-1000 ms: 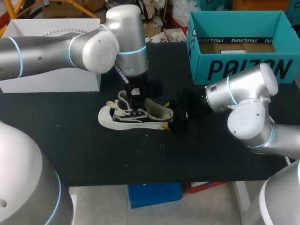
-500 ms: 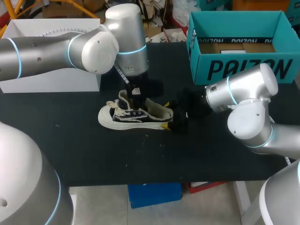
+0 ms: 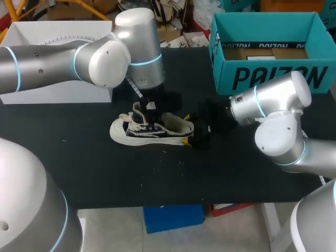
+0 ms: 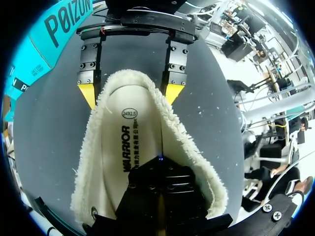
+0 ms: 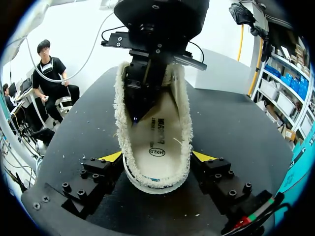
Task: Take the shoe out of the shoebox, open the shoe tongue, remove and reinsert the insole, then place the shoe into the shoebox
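Black-and-white fleece-lined shoe (image 3: 152,130) is out on the bench (image 3: 105,173), heel clamped in my right claw (image 5: 157,157); cream insole (image 4: 120,147) not yet pulled, lying under my left claw (image 4: 160,160), whose grip I can't tell.

Shoe (image 5: 157,147) toe to the left of left end effector (image 5: 137,115)

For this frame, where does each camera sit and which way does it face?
Head: above and behind, looking down on the table; left arm and right arm show.
Left wrist: looks into the shoe towards its heel; left hand at its opening.
Right wrist: faces the heel, which the right hand grips.
Shared: both wrist views show the shoe and the opposite hand.
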{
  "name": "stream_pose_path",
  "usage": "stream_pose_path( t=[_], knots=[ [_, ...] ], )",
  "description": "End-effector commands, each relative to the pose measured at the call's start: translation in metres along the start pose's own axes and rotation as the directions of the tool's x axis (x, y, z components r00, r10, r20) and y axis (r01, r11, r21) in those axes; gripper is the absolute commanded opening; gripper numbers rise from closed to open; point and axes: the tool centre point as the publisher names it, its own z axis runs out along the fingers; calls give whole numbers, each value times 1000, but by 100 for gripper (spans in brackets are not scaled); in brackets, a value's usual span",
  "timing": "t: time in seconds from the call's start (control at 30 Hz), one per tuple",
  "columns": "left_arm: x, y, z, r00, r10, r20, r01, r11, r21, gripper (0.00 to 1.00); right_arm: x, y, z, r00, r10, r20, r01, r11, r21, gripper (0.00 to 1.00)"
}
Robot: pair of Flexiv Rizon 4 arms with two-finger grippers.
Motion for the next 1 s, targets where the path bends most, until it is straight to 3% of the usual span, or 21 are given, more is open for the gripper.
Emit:
stream_pose_path(
  t=[0.03,0.57,0.6,0.63,0.67,0.77,1.0],
  knots=[
    [1,1,8,1000,-5,4,5,1000,5,0,0,0,0,1000,1,1,-1,1000,0,0],
    [4,3,20,999,-39,-13,39,999,14,0,0,0,0,1000,1,1,-1,1000,0,0],
    [4,2,20,999,-40,-12,40,999,14,12,0,0,0,1000,1,1,-1,1000,0,0],
    [3,2,19,999,-41,-11,41,999,15,31,0,0,0,1000,1,1,-1,1000,0,0],
    [3,2,19,999,-41,-10,42,999,16,40,0,0,0,1000,1,1,-1,1000,0,0],
    [3,2,17,999,-42,3,42,999,20,44,0,0,0,1000,1,1,-1,1000,0,0],
    [4,3,17,998,-42,52,42,999,-8,39,0,0,0,1000,1,1,-1,1000,0,0]
  ],
)
